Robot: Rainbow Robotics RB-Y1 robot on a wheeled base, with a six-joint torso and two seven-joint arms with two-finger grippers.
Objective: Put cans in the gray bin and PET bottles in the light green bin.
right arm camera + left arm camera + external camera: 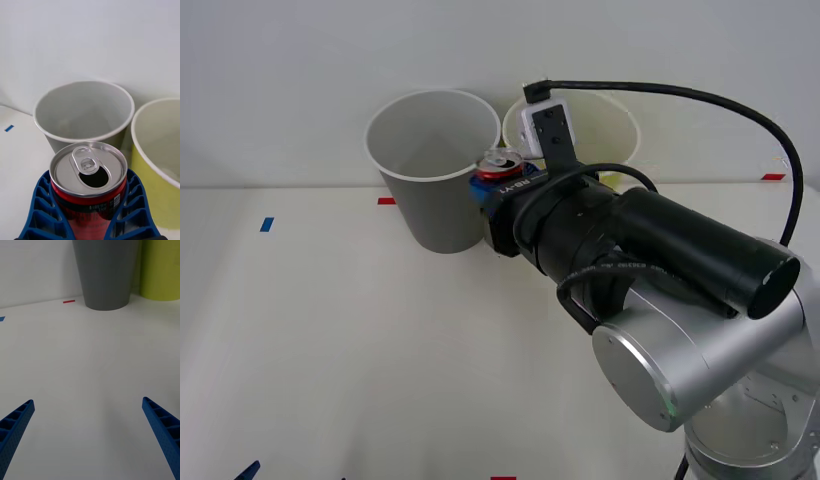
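My right gripper point(498, 182) is shut on the small red can point(502, 162), holding it upright at rim height between the two bins. In the right wrist view the can point(89, 183) sits between the blue fingers point(37, 210), silver top and pull tab showing. Just beyond it stand the gray bin point(52, 140) and the light green bin point(150, 176). In the front view the gray bin point(430, 215) is to the can's left and the light green bin point(620, 125) is partly hidden behind my right arm. My left gripper point(90, 435) hangs open over bare table. PET bottles are out of view.
The white table point(330, 330) ends at a white wall right behind the bins. Red tape marks point(385, 200) and a blue one point(266, 224) lie flat on it. From the left wrist view the gray bin point(107, 273) and light green bin point(161, 270) stand ahead.
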